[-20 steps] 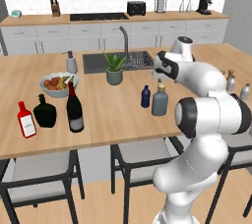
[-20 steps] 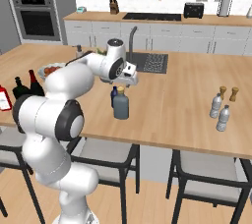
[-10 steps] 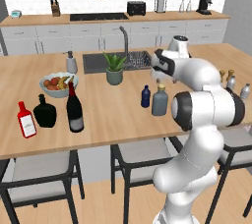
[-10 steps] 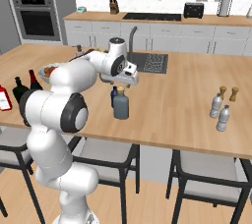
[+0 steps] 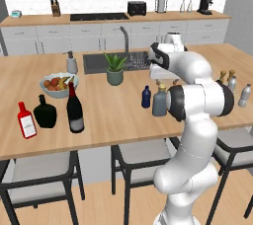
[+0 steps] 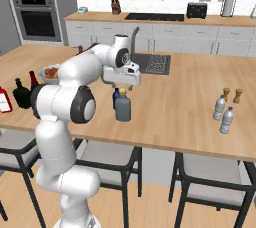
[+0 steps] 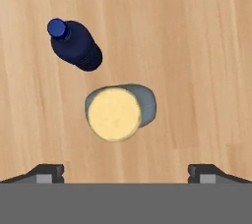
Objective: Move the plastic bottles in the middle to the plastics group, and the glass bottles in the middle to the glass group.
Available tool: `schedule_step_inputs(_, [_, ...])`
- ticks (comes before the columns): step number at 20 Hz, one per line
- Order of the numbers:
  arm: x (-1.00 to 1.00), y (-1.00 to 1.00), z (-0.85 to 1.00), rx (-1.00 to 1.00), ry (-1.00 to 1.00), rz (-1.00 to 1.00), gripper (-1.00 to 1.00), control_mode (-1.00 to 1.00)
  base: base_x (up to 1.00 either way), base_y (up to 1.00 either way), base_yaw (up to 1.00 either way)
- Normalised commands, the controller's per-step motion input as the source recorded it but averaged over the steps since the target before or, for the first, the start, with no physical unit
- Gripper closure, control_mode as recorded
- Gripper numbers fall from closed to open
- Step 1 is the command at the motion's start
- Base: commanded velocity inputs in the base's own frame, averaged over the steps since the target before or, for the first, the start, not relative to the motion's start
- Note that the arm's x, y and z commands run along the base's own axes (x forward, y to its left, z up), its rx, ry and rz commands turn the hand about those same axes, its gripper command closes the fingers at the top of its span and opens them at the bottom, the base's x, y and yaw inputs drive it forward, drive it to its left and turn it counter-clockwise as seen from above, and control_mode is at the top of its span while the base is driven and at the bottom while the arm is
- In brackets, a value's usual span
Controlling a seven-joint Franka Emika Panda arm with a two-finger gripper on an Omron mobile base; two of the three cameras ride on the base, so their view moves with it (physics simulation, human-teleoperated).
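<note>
**Spotter:** What is worrying you from where you are sitting?

**Operator:** Mostly the neighbour. I am hovering the gripper [image 7: 126,171] over the grey-blue gold-capped bottle [image 7: 120,112], and the small dark-blue bottle [image 7: 75,47] is standing just beside it on the counter [image 7: 197,46]. If I am coming down off-centre, I judge that a finger could clip the blue one and tip it. The gold cap is also wide, so a finger landing on its top instead of passing beside it would be pushing the bottle over rather than gripping it.

**Spotter:** Are the fingers open?

**Operator:** Yes, they are standing wide apart and holding nothing. In the hand view the two tips are sitting at the bottom corners, and the gold cap is lying between them but a little toward one side, not dead centre. I am thinking a small sideways correction is needed before descending.

**Spotter:** And the bottle relative to the hand overall?

**Operator:** From the right base view the grey-blue bottle [image 6: 123,107] is standing upright directly under the gripper [image 6: 123,85], clear of it, with the blue bottle [image 6: 115,98] tucked just behind. In the left base view the wine bottle [image 5: 74,109] is already standing next to the black flask [image 5: 45,112] and the red bottle [image 5: 26,121], and the water bottles [image 6: 223,113] are waiting well apart at the other end.
</note>
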Motion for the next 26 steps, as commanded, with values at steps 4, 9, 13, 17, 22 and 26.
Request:
schedule_step_inputs(4, [0.0,0.0,-0.19,0.0,0.1,0.0,-1.0,-1.0,0.0,0.0,0.0])
schedule_step_inputs(9, [0.06,0.0,-0.23,0.0,0.01,0.0,-1.0,-1.0,0.0,0.0,0.0])
schedule_step_inputs(13, [0.06,0.0,-0.13,0.0,0.01,0.0,-1.0,-1.0,0.0,0.0,0.0])
schedule_step_inputs(17, [0.16,0.0,-0.01,0.0,0.02,0.0,-1.0,-1.0,0.0,0.0,0.0])
schedule_step_inputs(22, [0.37,0.0,0.01,0.0,0.05,0.0,-1.0,-1.0,0.0,0.0,0.0])
schedule_step_inputs(26, [0.11,0.0,0.0,0.0,0.01,0.0,-1.0,-1.0,0.0,0.0,0.0])
